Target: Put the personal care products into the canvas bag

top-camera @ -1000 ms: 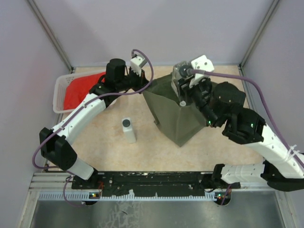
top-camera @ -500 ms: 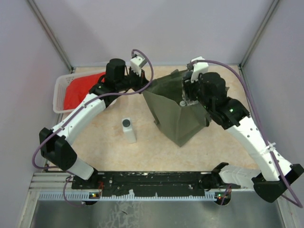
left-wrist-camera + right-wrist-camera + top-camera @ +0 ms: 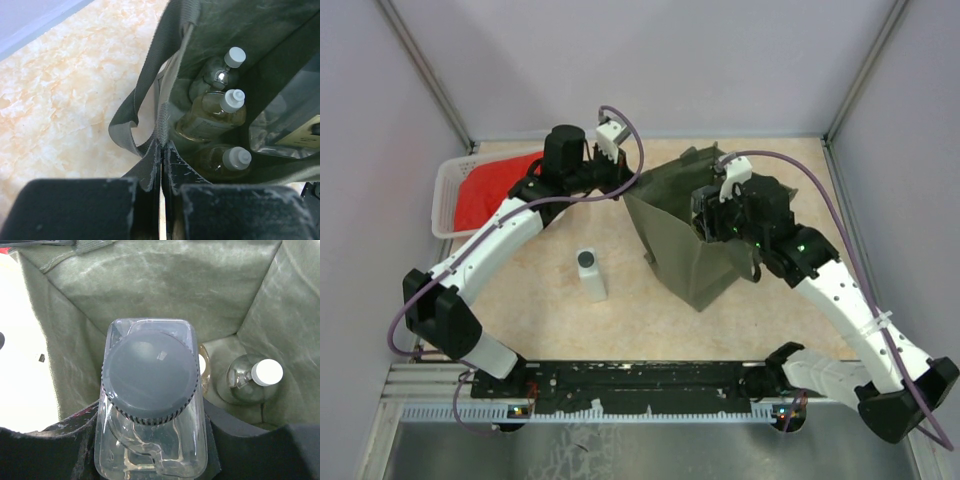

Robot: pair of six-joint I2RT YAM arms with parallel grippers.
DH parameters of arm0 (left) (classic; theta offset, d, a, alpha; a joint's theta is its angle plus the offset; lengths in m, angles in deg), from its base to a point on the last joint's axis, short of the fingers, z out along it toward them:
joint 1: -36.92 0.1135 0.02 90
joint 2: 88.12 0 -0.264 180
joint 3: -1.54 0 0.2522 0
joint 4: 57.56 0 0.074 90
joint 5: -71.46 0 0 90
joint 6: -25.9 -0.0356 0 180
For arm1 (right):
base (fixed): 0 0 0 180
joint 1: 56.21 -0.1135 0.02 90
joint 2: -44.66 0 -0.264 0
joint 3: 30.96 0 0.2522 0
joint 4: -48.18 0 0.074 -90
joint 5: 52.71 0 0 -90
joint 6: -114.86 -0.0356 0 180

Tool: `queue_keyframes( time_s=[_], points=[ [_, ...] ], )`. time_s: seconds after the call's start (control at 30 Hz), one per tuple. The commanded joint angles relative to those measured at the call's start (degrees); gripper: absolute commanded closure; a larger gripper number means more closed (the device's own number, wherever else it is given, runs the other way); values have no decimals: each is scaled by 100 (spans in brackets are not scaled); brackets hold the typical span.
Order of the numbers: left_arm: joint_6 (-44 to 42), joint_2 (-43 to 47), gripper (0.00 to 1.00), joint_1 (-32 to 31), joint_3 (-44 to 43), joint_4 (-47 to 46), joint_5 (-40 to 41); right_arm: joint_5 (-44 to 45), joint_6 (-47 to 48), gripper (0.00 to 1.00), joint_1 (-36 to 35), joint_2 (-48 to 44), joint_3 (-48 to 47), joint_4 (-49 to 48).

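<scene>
So the right gripper [image 3: 150, 450] dips inside the canvas bag [image 3: 685, 265], clutching the dark-capped clear bottle [image 3: 148, 372]; the left gripper [image 3: 161, 170] pinches the bag's edge. Beige table [image 3: 535, 300], pale walls [image 3: 650, 60].

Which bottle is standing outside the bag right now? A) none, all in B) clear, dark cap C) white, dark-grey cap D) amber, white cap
C: the white bottle with the dark-grey cap stands on the table left of the canvas bag, while the clear bottle sits between the right fingers inside the bag.
</scene>
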Motion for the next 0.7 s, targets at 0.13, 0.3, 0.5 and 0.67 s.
queue_keyframes(
  time_s=[0.13, 0.3, 0.5, 0.67],
  points=[
    [-24, 231, 100, 85, 81, -180, 102, -1550, 38, 100, 513, 47, 499, -1496],
    [-6, 175, 100, 85, 43, -202, 55, -2105, 419, 100, 514, 271, 618, -1565],
    [-1, 124, 100, 87, 7, -205, 32, -2133, 611, 100, 549, 355, 546, -1608],
    [3, 115, 100, 88, -33, -202, 20, -2007, 703, 100, 903, 441, 3, -1412]
  ],
)
